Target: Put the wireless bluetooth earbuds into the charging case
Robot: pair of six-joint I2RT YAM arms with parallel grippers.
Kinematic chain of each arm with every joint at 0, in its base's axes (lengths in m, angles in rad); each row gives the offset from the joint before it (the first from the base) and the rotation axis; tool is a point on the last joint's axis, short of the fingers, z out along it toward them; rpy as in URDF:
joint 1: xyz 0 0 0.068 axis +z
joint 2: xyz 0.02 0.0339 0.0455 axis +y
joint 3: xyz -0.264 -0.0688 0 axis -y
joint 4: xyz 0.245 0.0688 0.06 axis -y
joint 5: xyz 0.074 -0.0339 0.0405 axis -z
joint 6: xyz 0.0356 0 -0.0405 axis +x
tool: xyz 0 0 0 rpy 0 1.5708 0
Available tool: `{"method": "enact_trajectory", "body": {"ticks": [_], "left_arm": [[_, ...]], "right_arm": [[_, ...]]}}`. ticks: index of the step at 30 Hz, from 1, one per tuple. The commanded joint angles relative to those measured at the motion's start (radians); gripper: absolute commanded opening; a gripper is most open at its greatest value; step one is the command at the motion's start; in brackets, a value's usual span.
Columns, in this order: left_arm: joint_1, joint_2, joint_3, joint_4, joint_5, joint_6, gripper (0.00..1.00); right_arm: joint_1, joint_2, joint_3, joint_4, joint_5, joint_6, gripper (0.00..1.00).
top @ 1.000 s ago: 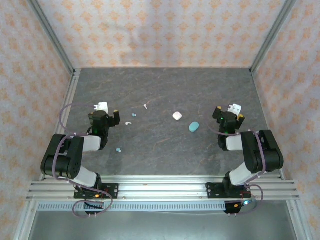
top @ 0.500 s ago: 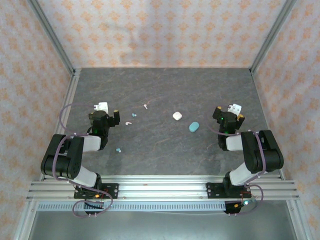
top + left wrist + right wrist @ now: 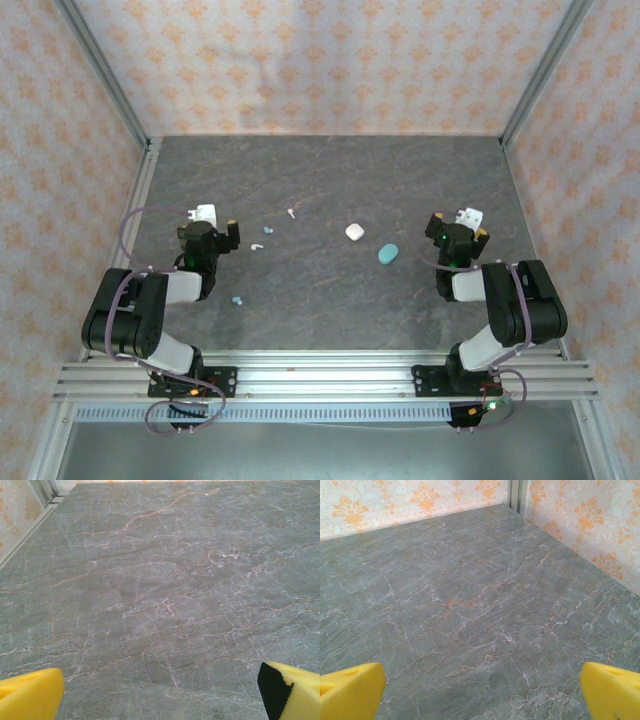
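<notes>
Earbuds (image 3: pixel 257 245), four, are lying on the table (image 3: pixel 330 170): two white, two teal, left of two charging cases (image 3: pixel 354 232). I'm holding left gripper (image 3: pixel 218 220) and right gripper (image 3: pixel 470 222) spread wide; nothing is shifting since earlier.

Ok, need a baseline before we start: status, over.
Left end effector open, empty. Right end effector open, empty. Earbuds loose on table. Nothing in the way.

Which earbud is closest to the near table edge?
The teal bud beside the left arm; the other teal bud and the two white buds lie farther back.
</notes>
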Motion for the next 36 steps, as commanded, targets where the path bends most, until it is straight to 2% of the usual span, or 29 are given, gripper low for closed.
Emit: {"method": "enact_trajectory", "body": {"ticks": [1,16,19,23,27,29,31,36], "left_arm": [[0.003,-0.002,0.021,0.016,0.0,0.007,1.0],[0.003,-0.002,0.022,0.013,0.003,0.005,1.0],[0.003,-0.006,0.025,0.008,-0.005,0.003,1.0],[0.003,-0.075,0.122,-0.22,-0.054,-0.027,1.0],[0.003,-0.153,0.198,-0.438,-0.096,-0.1,1.0],[0.003,-0.222,0.244,-0.59,-0.086,-0.174,1.0],[0.003,-0.29,0.274,-0.702,-0.017,-0.229,1.0],[-0.008,-0.394,0.324,-0.935,0.071,-0.373,1.0]], "right_arm": [[-0.004,-0.005,0.005,0.004,-0.008,-0.001,0.99],[-0.004,-0.011,0.003,0.006,-0.015,-0.003,0.99],[-0.004,-0.063,0.012,-0.058,-0.057,-0.019,0.99],[-0.004,-0.175,0.132,-0.383,-0.125,-0.018,0.99],[-0.002,-0.188,0.34,-0.777,-0.224,0.038,0.99],[0.01,-0.146,0.46,-0.946,-0.311,0.066,1.0],[0.05,-0.073,0.579,-1.101,-0.36,0.076,0.97],[0.208,0.185,0.926,-1.495,-0.389,0.004,0.94]]}}
